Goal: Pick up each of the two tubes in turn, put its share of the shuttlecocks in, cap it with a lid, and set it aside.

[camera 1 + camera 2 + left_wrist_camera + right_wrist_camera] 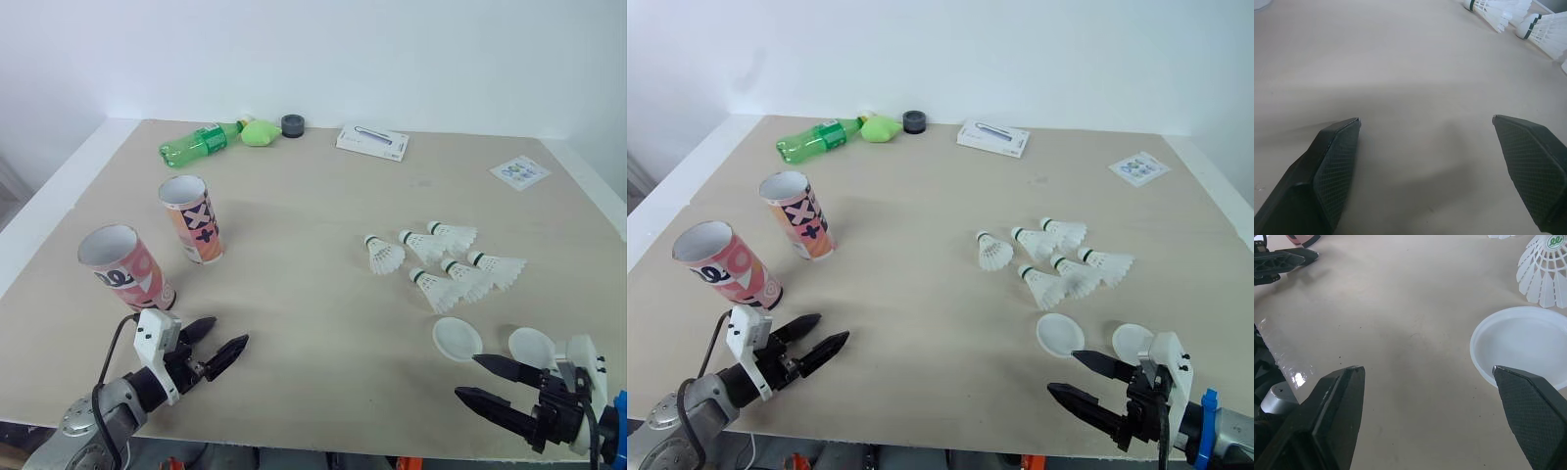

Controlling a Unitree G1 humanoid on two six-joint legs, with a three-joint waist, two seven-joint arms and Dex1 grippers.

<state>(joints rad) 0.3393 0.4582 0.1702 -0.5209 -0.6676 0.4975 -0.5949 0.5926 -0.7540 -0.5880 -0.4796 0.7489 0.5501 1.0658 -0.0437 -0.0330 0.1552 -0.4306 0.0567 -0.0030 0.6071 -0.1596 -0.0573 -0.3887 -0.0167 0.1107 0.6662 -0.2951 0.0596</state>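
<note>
jaws stand wide apart, empty, on left pincer (pixel 227 331) near pink tube (pixel 122 269) and right pincer (pixel 468 377) beside lid (pixel 457 338).

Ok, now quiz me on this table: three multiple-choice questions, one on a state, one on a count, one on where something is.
1. The two tubes are: A) capped; B) lying on their sides; C) upright and open.
2. How many shuttlecocks lie loose? A) six; B) four; C) nine.
3. The two white lids lie: A) on top of the tubes; B) close by the right gripper, nearer the robot than the shuttlecocks; C) at the far edge.

Answers: 1 C, both stand with bare open rims. 2 A, six lie in a cluster on the robot's right. 3 B, both lie flat on the near side of the cluster, next to the gripper.
</note>
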